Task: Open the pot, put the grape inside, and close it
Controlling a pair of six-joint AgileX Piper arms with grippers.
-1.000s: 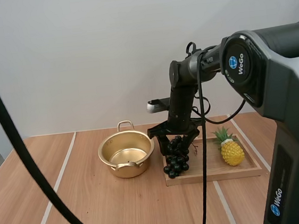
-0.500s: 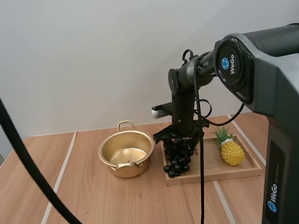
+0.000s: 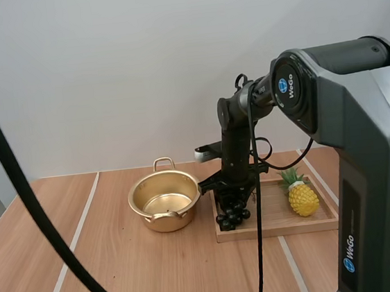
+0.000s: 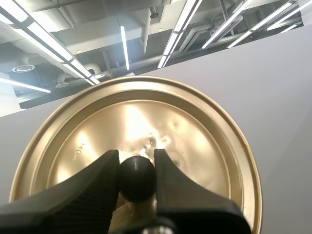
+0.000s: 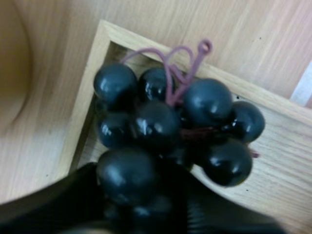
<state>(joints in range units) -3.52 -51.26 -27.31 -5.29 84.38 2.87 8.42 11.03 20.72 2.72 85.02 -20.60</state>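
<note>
The gold pot (image 3: 164, 199) stands open on the table, left of the wooden tray (image 3: 276, 224). A dark bunch of grapes (image 3: 231, 210) sits at the tray's left end, right beside the pot. My right gripper (image 3: 232, 196) points down onto it. In the right wrist view the grapes (image 5: 165, 126) lie over the tray's corner (image 5: 105, 34), and the fingers (image 5: 63, 204) close round the nearest berries. My left gripper (image 4: 137, 170) is shut on the black knob (image 4: 137, 176) of the gold lid (image 4: 146, 122), holding it up in the air.
A yellow toy pineapple (image 3: 302, 196) lies on the right part of the tray. Bare wooden table spreads in front of the pot and to its left.
My right gripper has come down lower over the grapes and its fingers have drawn in around them. The bunch now looks more bunched up at the tray's left end.
</note>
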